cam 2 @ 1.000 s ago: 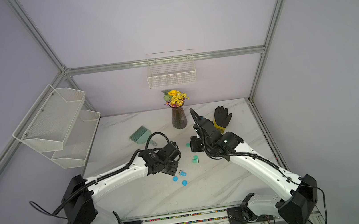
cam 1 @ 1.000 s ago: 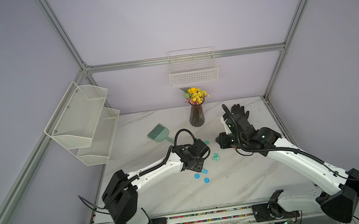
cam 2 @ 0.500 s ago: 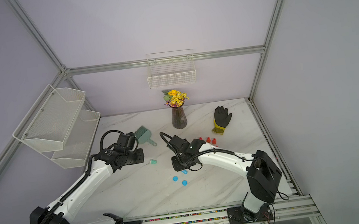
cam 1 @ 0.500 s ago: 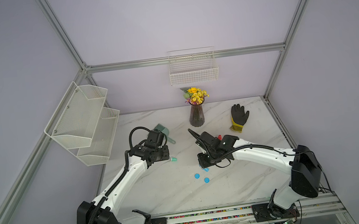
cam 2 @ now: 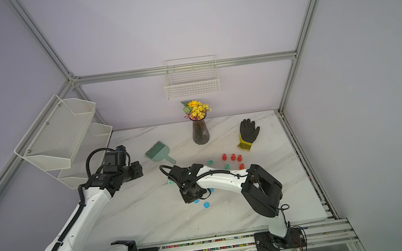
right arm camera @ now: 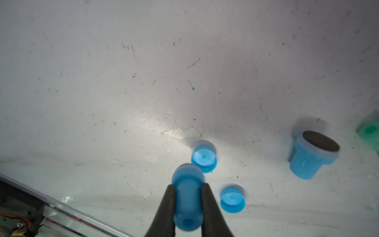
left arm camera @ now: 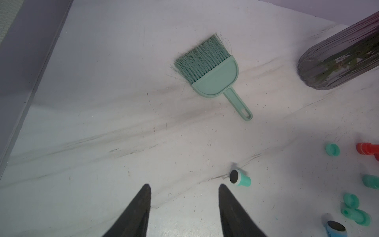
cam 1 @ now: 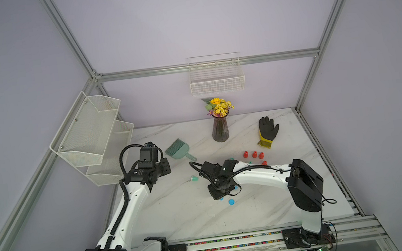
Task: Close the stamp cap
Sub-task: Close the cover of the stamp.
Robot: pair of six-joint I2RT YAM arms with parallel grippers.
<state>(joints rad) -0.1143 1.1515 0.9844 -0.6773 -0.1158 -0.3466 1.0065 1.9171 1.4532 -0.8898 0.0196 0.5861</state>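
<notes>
My right gripper is shut on a blue stamp, held low over the table with its wide end toward an upturned blue cap. A second blue cap lies beside it, and another blue stamp lies on its side with its dark pad showing. In both top views this gripper hovers by the blue cap. My left gripper is open and empty, off to the left. A teal stamp lies uncapped on its side just beyond its fingers.
A teal hand brush, a flower vase and a black glove lie toward the back. Red stamps and teal caps sit at mid-right. A mesh shelf overhangs the left edge.
The left arm has drawn back to the left, leaving the teal stamp on the table, and its jaws have widened. The right arm has swung down over the blue caps, still gripping the blue stamp.
</notes>
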